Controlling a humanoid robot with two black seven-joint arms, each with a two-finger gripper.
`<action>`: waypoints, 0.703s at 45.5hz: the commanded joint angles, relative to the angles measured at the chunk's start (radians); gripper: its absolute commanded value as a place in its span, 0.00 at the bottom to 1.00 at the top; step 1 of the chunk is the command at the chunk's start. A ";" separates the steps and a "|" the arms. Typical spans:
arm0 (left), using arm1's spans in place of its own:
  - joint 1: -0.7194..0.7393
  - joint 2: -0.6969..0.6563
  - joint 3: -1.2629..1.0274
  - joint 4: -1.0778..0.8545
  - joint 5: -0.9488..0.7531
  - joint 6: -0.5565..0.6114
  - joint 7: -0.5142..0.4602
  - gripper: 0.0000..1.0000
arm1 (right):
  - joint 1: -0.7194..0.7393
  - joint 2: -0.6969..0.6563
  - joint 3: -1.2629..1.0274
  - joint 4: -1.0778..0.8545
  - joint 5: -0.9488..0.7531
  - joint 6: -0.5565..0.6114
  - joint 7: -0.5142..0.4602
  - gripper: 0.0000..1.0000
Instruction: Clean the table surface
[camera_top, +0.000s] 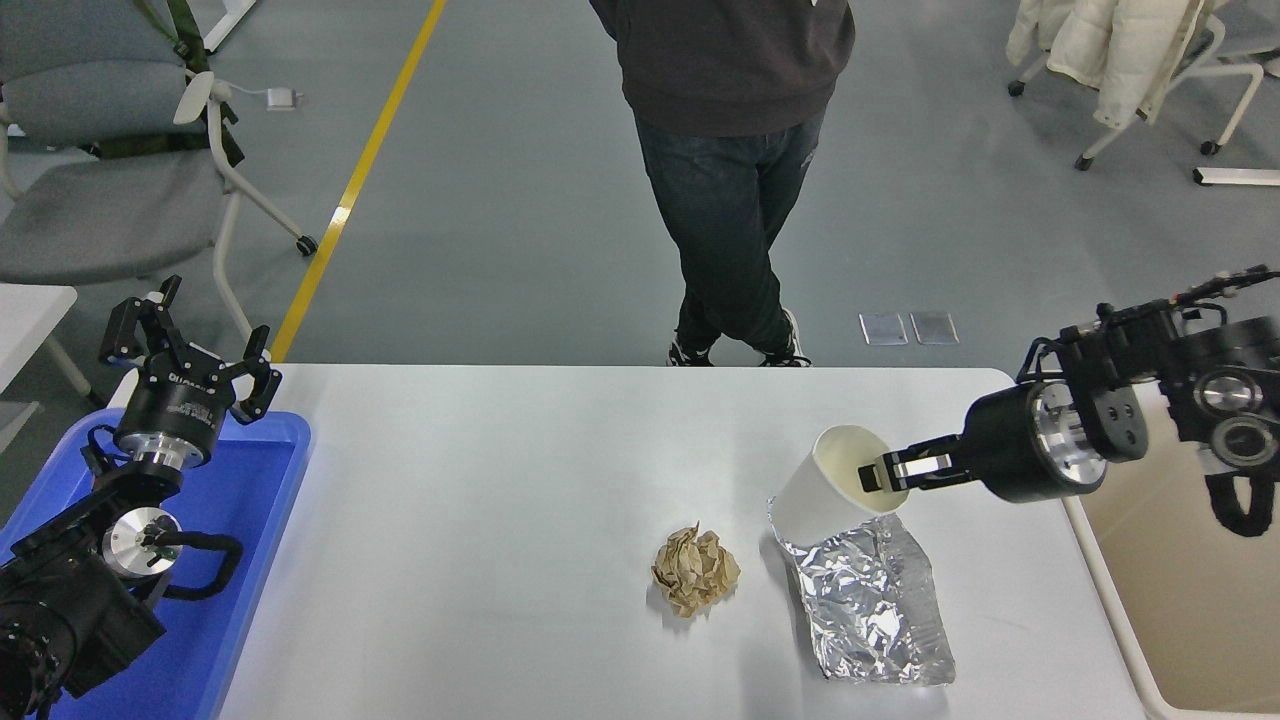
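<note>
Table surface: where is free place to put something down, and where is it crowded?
The table surface is bare between the blue tray and the crumpled paper ball, and along the far edge. Crowded: near right, where the foil sheet lies and the right gripper holds the paper cup.

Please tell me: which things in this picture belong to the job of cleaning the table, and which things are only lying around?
Belong to the job:
- table surface
- white paper cup, held at its rim by the right end effector
- crumpled brown paper
- foil sheet
- beige bin

Only around:
- blue tray under the parked left end effector
- grey chair
- person
</note>
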 joint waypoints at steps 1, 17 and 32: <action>0.000 0.000 0.000 -0.001 0.000 0.000 0.000 1.00 | 0.010 -0.084 0.102 0.009 0.006 0.095 0.009 0.00; 0.000 0.000 0.000 0.001 0.000 0.001 0.000 1.00 | -0.013 -0.199 0.090 -0.064 -0.009 0.092 0.014 0.00; 0.000 0.000 0.000 -0.001 0.000 0.001 0.000 1.00 | -0.045 -0.275 0.113 -0.220 -0.011 0.078 0.090 0.00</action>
